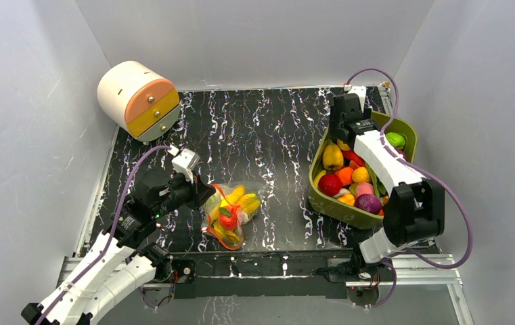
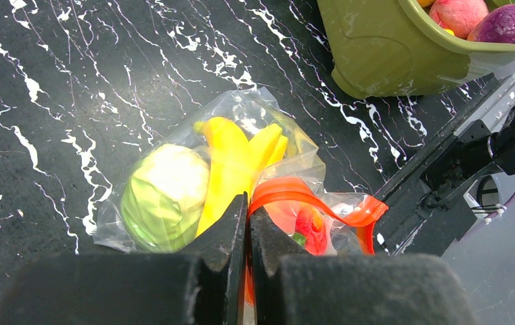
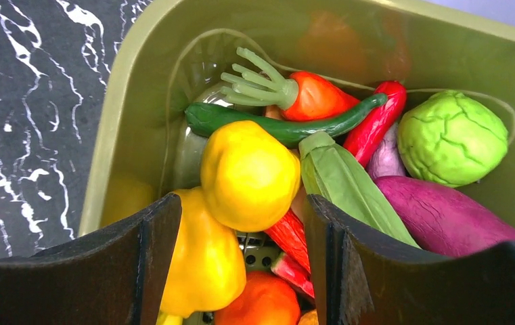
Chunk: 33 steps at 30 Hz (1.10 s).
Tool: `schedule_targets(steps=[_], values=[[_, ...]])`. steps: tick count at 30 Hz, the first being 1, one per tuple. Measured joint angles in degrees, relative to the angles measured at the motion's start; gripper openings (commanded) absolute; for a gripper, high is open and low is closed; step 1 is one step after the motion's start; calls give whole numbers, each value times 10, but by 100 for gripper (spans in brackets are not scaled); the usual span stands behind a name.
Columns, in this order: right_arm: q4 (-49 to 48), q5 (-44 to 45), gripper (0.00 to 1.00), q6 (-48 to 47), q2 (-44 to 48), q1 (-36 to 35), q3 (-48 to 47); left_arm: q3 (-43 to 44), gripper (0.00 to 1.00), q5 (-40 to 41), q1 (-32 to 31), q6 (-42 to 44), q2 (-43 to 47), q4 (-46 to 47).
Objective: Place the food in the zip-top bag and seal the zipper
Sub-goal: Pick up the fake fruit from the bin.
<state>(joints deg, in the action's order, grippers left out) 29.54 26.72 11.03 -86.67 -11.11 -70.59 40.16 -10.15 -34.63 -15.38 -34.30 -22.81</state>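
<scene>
Inside zip-top bag (image 2: 241, 108): bananas (image 2: 231, 162), cabbage (image 2: 163, 193)

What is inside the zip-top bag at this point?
Through the clear zip-top bag show yellow bananas, a pale green cabbage-like piece and a red piece. The left gripper, shut on the zipper, covers the bag's near part; anything there is hidden.

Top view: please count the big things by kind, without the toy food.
robot arms: 2
green tub: 1
clear bag: 1
drawer box: 1
total: 5
</scene>
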Motion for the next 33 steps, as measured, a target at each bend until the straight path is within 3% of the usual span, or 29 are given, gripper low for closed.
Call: schedule_targets(steps=[10,20,33], values=[[-2,36,67,-5,-63,4,2,0,0,0,0,0,0,0],[-12,38,49,-13,-65,4,11,0,0,-2,0,2,0,0],[-10,19,43,-6,-43,6,27,0,0,-2,0,2,0,0]])
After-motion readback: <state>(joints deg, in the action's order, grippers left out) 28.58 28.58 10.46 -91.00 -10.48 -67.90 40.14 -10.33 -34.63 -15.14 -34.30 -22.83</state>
